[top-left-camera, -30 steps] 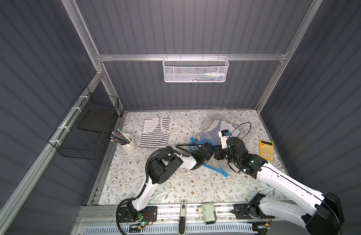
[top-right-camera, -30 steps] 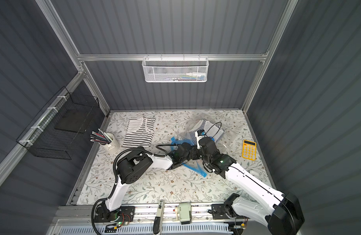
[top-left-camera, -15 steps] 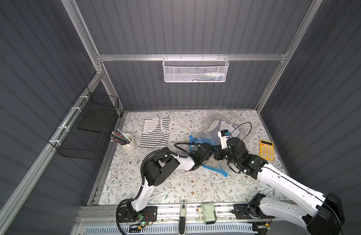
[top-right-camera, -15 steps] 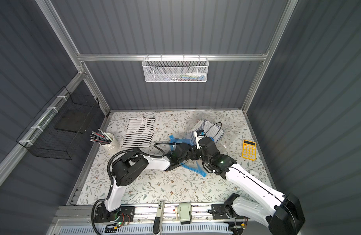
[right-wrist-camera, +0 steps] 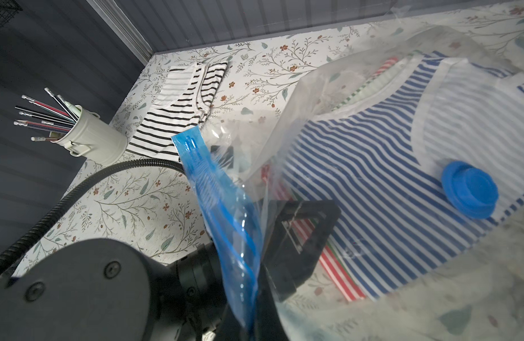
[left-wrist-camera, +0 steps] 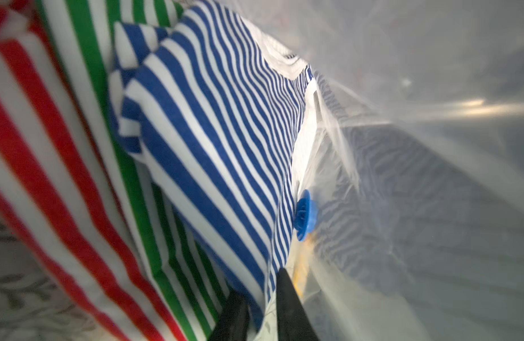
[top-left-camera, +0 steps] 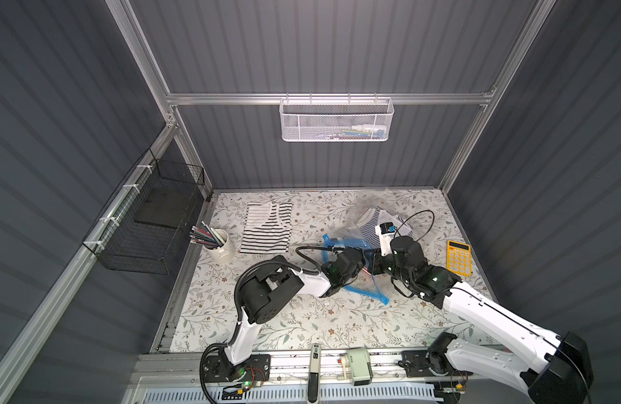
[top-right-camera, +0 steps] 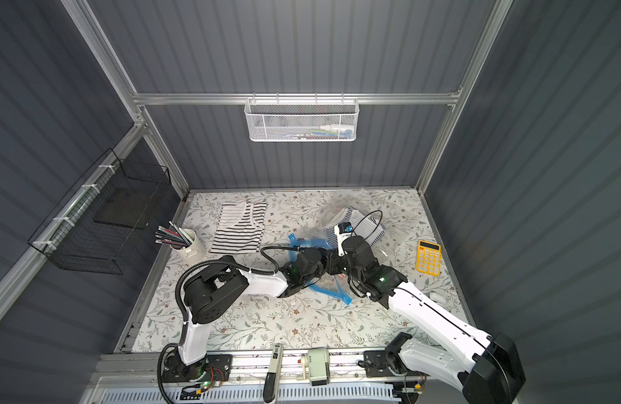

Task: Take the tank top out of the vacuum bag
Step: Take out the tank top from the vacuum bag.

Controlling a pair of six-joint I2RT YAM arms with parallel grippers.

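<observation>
The clear vacuum bag (top-left-camera: 358,213) (top-right-camera: 328,218) lies crumpled at mid-right of the table, its blue zip strip (top-left-camera: 366,292) (right-wrist-camera: 213,192) toward the front. Inside are a blue-striped tank top (left-wrist-camera: 210,133) (right-wrist-camera: 358,165), a green-striped one (left-wrist-camera: 86,44) and a red-striped one (left-wrist-camera: 33,147), beside the round blue valve cap (right-wrist-camera: 468,193) (left-wrist-camera: 305,215). My left gripper (left-wrist-camera: 260,313) (top-left-camera: 363,260) reaches into the bag's mouth, jaws slightly apart at the blue-striped top's edge. My right gripper (right-wrist-camera: 251,321) (top-right-camera: 331,262) is shut on the zip strip.
A black-striped tank top (top-left-camera: 267,227) lies flat at the back left. Near it stands a cup of pencils (top-left-camera: 218,246). A yellow calculator (top-left-camera: 458,260) lies at the right edge. A black wire basket (top-left-camera: 151,217) hangs on the left wall, a white mesh basket (top-left-camera: 337,119) on the back wall.
My left gripper's jaws have parted a little inside the bag. The left elbow has shifted slightly. The right gripper keeps its hold on the zip strip.
</observation>
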